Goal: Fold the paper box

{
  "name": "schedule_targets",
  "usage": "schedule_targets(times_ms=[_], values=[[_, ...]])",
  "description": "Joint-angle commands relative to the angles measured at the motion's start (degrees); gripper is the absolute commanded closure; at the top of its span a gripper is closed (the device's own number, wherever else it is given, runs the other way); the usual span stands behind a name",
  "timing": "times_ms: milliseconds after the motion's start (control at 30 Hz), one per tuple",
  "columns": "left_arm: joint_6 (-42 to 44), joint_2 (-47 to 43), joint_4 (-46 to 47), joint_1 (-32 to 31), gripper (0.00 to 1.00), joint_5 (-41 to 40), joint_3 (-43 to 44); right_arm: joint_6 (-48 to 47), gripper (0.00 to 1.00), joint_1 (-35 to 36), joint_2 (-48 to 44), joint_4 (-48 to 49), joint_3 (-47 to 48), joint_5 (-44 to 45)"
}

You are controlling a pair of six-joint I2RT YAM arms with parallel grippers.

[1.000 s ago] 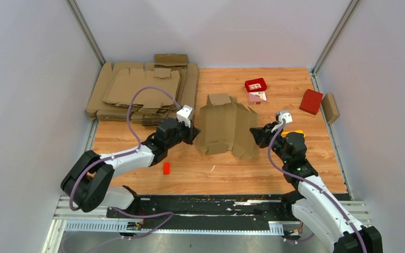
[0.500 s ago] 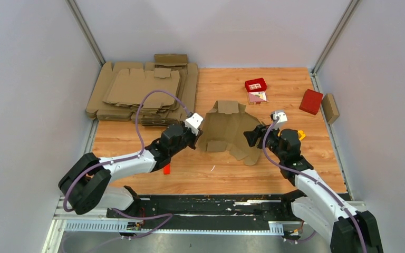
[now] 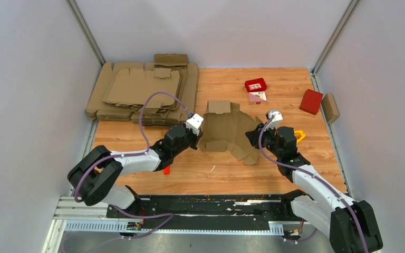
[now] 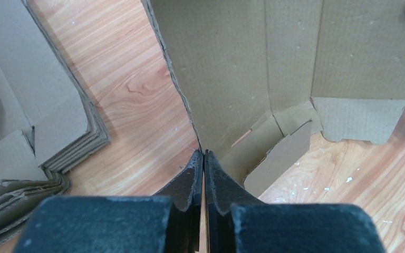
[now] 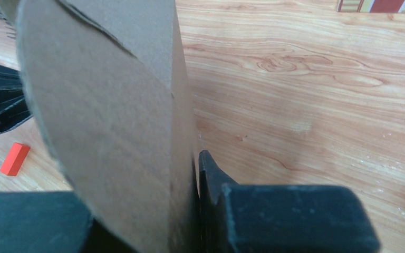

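Note:
The paper box (image 3: 227,129) is a plain brown die-cut sheet with flaps, partly raised off the wooden table between my two arms. My left gripper (image 3: 198,138) is shut, its tips (image 4: 204,153) pinching the lower left corner of the sheet (image 4: 242,68), which rises away from them. My right gripper (image 3: 252,138) holds the sheet's right edge. In the right wrist view a curved panel (image 5: 116,121) stands between the jaws (image 5: 192,158), pressed against the right finger (image 5: 211,176). The other finger is hidden behind the cardboard.
A pile of flat cardboard blanks (image 3: 142,92) lies at the back left. Two red boxes (image 3: 256,84) (image 3: 311,101) and a patterned card (image 3: 257,97) sit at the back right. A small red block (image 3: 166,168) lies near the left arm, and a yellow object (image 3: 299,135) sits by the right wrist.
The left gripper has lowered the sheet's left edge a little. The right gripper moved down with the right edge. The sheet sags lower.

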Motion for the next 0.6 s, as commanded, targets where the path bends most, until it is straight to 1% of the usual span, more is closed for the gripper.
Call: schedule_targets(times_ms=[0, 100, 167, 200, 233, 300, 400, 467, 567], values=[[-3.4, 1.3, 0.0, 0.0, 0.89, -0.2, 1.3, -1.5, 0.83, 1.7, -2.0, 2.4, 1.7, -0.4], [-5.0, 1.9, -1.7, 1.3, 0.79, 0.2, 2.2, -2.4, 0.82, 3.2, -2.0, 2.6, 1.8, 0.3], [-6.8, 2.7, -1.8, 2.6, 0.71, 1.8, 2.5, -2.9, 0.82, 4.0, -1.7, 2.5, 2.1, 0.5], [-7.5, 3.4, -2.1, 3.2, 0.69, 2.7, 2.7, -3.1, 0.82, 4.3, -1.5, 2.5, 2.2, 0.6], [-8.3, 3.9, -2.7, 3.8, 0.63, 3.1, 3.2, -3.2, 0.82, 4.5, -1.5, 2.5, 2.3, 0.6], [-9.0, 4.6, -4.9, 4.7, 0.57, 4.8, 4.5, -3.4, 0.82, 4.8, -1.4, 2.5, 2.4, 0.6], [-8.8, 5.1, -6.3, 4.8, 0.53, 6.0, 5.4, -3.7, 0.82, 5.3, -1.6, 2.6, 2.4, 0.6], [-8.8, 5.2, -6.1, 4.8, 0.52, 6.4, 5.4, -3.9, 0.82, 5.6, -1.7, 2.8, 2.4, 0.6], [-8.4, 5.5, -7.1, 4.8, 0.55, 7.0, 6.0, -4.1, 0.82, 6.1, -1.8, 2.8, 2.5, 0.5]])
